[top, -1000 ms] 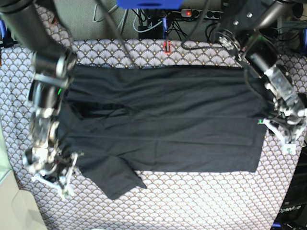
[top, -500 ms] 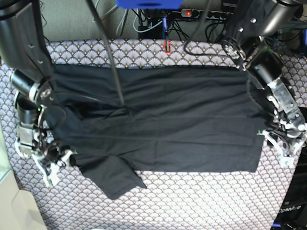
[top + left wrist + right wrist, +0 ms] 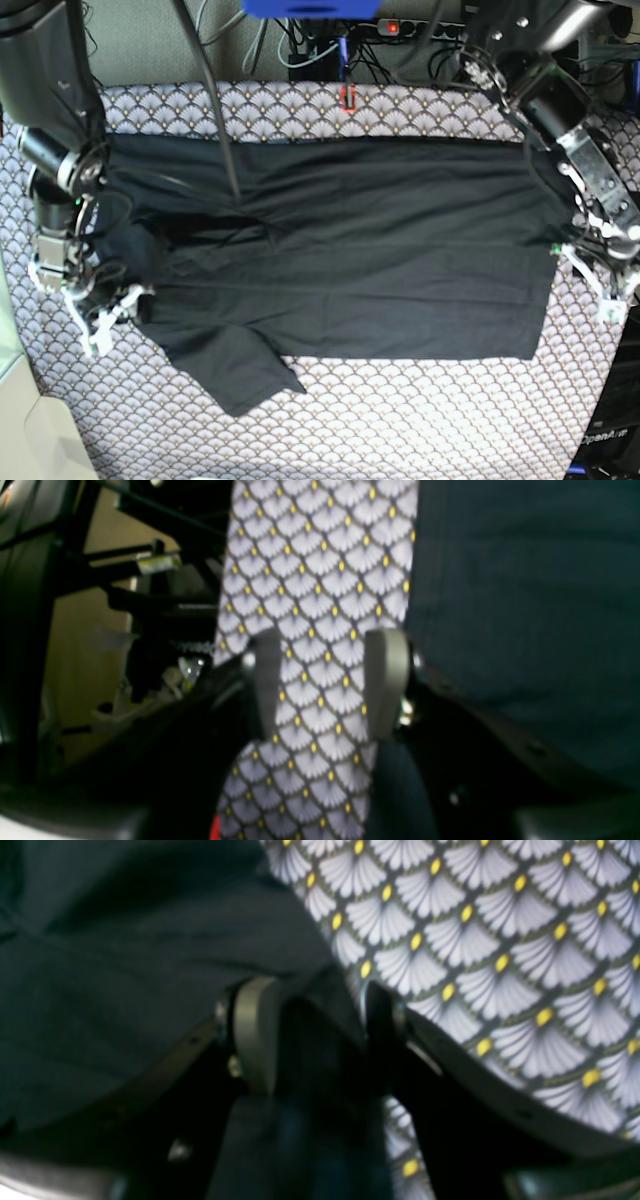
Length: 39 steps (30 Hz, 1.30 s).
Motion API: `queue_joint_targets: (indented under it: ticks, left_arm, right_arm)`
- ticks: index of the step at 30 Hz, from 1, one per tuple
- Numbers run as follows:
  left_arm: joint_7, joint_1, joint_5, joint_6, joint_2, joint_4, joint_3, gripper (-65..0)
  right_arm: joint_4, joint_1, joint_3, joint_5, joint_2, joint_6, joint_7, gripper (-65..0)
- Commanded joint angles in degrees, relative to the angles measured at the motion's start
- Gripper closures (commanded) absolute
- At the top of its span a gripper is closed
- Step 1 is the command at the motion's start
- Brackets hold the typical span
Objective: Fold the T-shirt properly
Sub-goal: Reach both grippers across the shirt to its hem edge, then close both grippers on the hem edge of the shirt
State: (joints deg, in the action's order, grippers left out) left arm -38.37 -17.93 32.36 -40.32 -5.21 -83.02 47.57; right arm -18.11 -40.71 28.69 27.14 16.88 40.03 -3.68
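The black T-shirt (image 3: 340,250) lies spread flat across the patterned tablecloth (image 3: 400,420), with one sleeve (image 3: 240,375) sticking out toward the front. My left gripper (image 3: 588,282) is at the shirt's right edge. In the left wrist view, this gripper (image 3: 325,680) is open over bare tablecloth, and the T-shirt (image 3: 525,580) lies just beside one finger. My right gripper (image 3: 112,320) is at the shirt's left edge by the sleeve. In the right wrist view, it (image 3: 315,1035) stands open with the T-shirt's (image 3: 125,965) edge lying between its fingers.
Cables and a power strip (image 3: 400,28) run behind the table's back edge, and a small red item (image 3: 348,97) lies there on the cloth. The table's side edge and a dark frame (image 3: 150,605) are close to my left gripper. A beige surface (image 3: 30,440) sits at the front left.
My right gripper has moved from the front left corner back along the shirt's left edge, and its jaws have widened. My left gripper has shifted slightly at the right edge.
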Motion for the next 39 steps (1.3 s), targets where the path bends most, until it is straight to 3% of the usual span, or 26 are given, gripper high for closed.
queue_joint_targets:
  ticks: [1, 5, 9, 12, 15, 18, 24, 34, 37, 39]
  left_arm:
    - [1.1, -1.2, -0.5, 0.3, -0.9, -1.1, -0.1, -27.0]
    - [1.2, -1.6, -0.4, 0.3, -1.1, -0.7, -0.1, -27.1]
    - [1.7, -2.6, -0.6, 0.3, -1.1, -0.4, -0.4, -27.1]
    - [1.8, -5.6, -0.6, 0.3, -0.8, 1.0, -0.3, -27.1]
    - [1.8, -9.9, -0.6, 0.8, -1.0, 7.5, -0.1, -27.1]
    - [3.6, -13.8, -0.7, 6.3, -1.3, 16.3, -0.3, -27.1]
    - [18.0, -19.1, -0.1, 15.0, -1.6, 30.8, -0.5, -27.2]
    - [36.6, -29.1, -0.6, 27.2, -11.2, 65.1, -0.5, -27.2]
    - [40.8, -29.3, -0.2, 28.8, -12.5, 70.4, -0.4, -28.5]
    - [43.0, -29.1, -0.1, 29.1, -12.4, 71.0, -0.4, -33.9]
  right_arm:
    - [-0.7, -1.2, -0.1, -0.6, 0.0, 0.0, 1.3, -29.7]
    - [-0.9, -0.1, -0.2, -0.6, -1.0, 0.0, 2.5, -26.0]
    - [-1.0, -0.1, -0.2, -0.5, -1.1, 0.0, 3.9, -8.3]
    - [-1.3, -0.5, -0.2, -0.5, -0.9, 0.0, 3.9, -1.1]
    - [-1.3, -0.3, -0.2, -0.5, -0.1, 0.0, 3.9, -1.1]
    - [-1.3, 0.0, -0.2, -0.5, 0.2, 0.0, 4.0, -1.1]
    - [-1.3, 1.8, -0.2, -0.5, 0.3, 0.0, 3.7, -1.1]
    - [-1.3, 3.5, -0.2, -0.5, 1.1, 0.0, 3.7, -1.1]
    - [-1.3, 3.6, -0.2, -0.5, 1.2, 0.0, 3.7, -1.1]
    - [-1.3, 3.6, -0.2, -0.5, 1.2, 0.0, 3.8, -1.1]
